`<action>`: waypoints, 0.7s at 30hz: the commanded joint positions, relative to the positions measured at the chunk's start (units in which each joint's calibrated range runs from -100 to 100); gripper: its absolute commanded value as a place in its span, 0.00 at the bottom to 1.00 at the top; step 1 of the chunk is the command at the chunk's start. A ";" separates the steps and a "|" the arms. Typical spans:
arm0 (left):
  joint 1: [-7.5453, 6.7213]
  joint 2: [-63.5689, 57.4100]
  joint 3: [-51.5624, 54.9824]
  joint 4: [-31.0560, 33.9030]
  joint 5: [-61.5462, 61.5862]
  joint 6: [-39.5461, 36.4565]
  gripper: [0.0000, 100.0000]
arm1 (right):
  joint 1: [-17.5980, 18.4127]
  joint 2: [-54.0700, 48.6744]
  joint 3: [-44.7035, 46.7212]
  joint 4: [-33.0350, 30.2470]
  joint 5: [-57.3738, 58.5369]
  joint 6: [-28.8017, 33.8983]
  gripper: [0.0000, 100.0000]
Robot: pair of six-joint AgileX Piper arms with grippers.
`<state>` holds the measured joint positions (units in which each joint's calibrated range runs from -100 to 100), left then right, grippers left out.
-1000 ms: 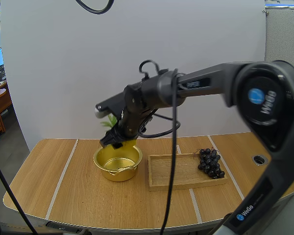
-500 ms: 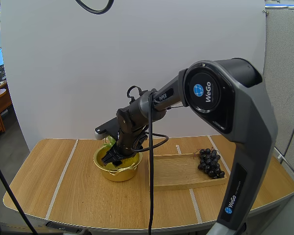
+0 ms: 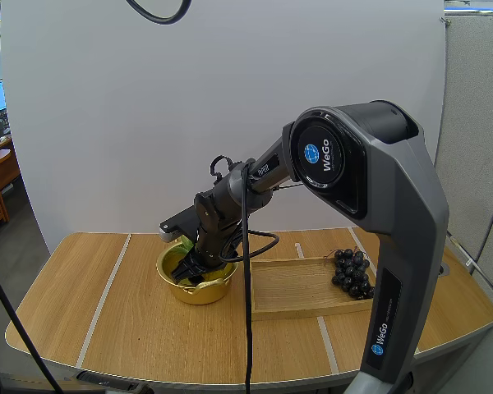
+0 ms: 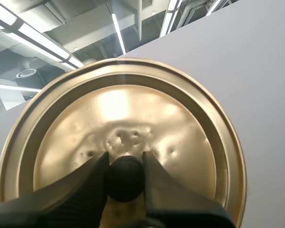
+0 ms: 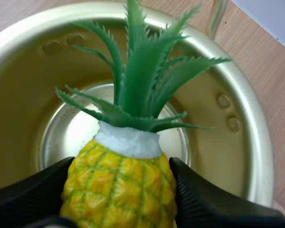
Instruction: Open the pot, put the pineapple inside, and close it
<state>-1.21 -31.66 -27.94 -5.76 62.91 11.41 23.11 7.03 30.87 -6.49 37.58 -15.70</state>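
Lower half of pineapple (image 5: 118, 183) off-frame

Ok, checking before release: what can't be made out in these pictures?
Right wrist view: whether the pineapple touches the pot floor; the edge cuts off its base.
High view: the pineapple, mostly hidden by the right gripper.
Left wrist view: the lid's near rim, behind the left gripper.

The right arm (image 3: 345, 164) extends forward, wrist pitched down; the right gripper (image 5: 119, 194) clamps the pineapple (image 5: 116, 183). The left gripper (image 4: 125, 166) pinches the lid (image 4: 133, 109) by its knob (image 4: 125, 179).
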 commanded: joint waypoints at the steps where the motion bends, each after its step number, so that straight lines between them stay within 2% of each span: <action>1: 0.00 -0.35 -0.38 0.49 -1.89 -0.55 0.00 | 0.22 -0.08 -0.24 -0.29 0.65 -0.28 0.38; 3: 0.00 -0.35 -0.38 0.49 -1.89 -0.55 0.00 | 0.22 -0.08 -0.24 -0.29 0.65 -0.28 0.91; 4: 0.00 -0.35 -0.38 0.49 -1.89 -0.55 0.00 | 0.22 -0.08 -0.24 -0.29 0.65 -0.28 1.00; 12: 0.00 -0.35 -0.38 0.49 -1.89 -0.55 0.00 | 0.22 -5.13 -0.24 0.40 1.75 -0.15 1.00; 21: 0.00 -0.35 -0.38 0.49 -1.89 -0.55 0.00 | 0.22 -22.36 -0.24 0.88 9.44 -0.15 1.00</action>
<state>-1.21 -31.66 -27.94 -5.76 62.91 11.41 23.26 -10.15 30.87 -6.04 44.10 -15.70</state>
